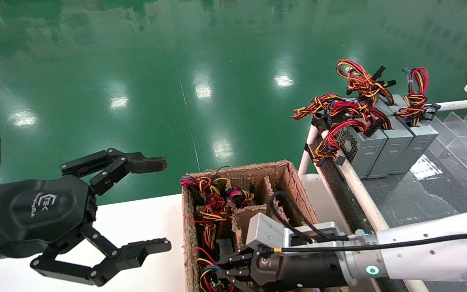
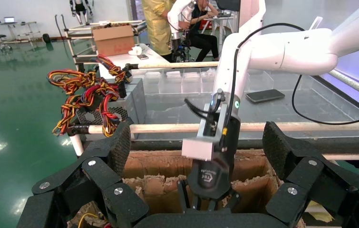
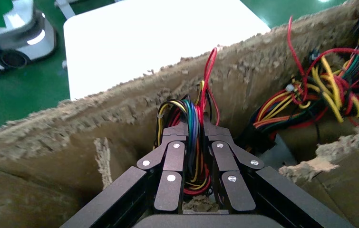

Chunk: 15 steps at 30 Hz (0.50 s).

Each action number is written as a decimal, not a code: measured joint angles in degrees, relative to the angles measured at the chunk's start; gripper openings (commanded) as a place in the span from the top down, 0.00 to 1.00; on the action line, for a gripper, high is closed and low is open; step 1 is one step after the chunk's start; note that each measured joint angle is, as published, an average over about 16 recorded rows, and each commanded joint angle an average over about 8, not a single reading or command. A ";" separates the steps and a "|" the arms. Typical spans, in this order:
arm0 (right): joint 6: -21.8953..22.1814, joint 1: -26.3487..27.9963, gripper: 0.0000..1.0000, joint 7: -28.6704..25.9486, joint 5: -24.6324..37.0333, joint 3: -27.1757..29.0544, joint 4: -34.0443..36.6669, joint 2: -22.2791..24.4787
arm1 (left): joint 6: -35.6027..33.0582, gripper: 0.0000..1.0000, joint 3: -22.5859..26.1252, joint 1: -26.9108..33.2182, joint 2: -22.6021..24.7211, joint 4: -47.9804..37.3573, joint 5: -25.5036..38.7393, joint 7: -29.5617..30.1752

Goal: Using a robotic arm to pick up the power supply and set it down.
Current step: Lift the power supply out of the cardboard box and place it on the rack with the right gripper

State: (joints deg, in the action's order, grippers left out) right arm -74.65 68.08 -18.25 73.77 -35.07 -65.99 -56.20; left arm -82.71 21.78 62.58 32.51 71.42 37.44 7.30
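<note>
The robotic arm (image 1: 428,247) reaches from the right down into a torn cardboard box (image 1: 294,178). Its right gripper (image 1: 217,275) is shut on the power supply's looped red, yellow and blue wire bundle (image 3: 194,123), which the right wrist view shows pinched between the fingers (image 3: 175,156). The power supply's grey body is hidden low in the box. The left wrist view shows that same gripper (image 2: 210,199) deep between the box dividers. My left gripper (image 1: 158,205) hangs open to the left of the box with nothing in it, its upper fingertip pad worn brown.
More wire bundles (image 1: 213,198) fill some of the box's other compartments. Three alike grey units (image 1: 379,150) with red-orange wires stand on the dark shelf at the right, behind a pale rail (image 1: 359,186). The box sits on a white table (image 1: 136,219) with green floor beyond.
</note>
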 measured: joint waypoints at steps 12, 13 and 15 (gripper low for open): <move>-1.58 -0.87 1.00 1.91 -10.09 6.21 -0.61 4.31 | 0.00 0.00 0.00 0.00 0.00 0.00 0.00 0.00; -1.58 -0.94 1.00 1.98 -10.90 6.80 -0.69 4.74 | 0.00 0.00 0.00 0.00 0.00 0.00 0.00 0.00; -1.53 -1.10 1.00 2.15 -12.51 7.99 -0.82 5.60 | 0.00 0.00 0.00 0.00 0.00 0.00 0.00 0.00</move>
State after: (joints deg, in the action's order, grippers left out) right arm -76.18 66.99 -16.10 61.26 -27.08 -66.81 -50.60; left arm -82.71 21.79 62.58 32.51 71.42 37.44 7.30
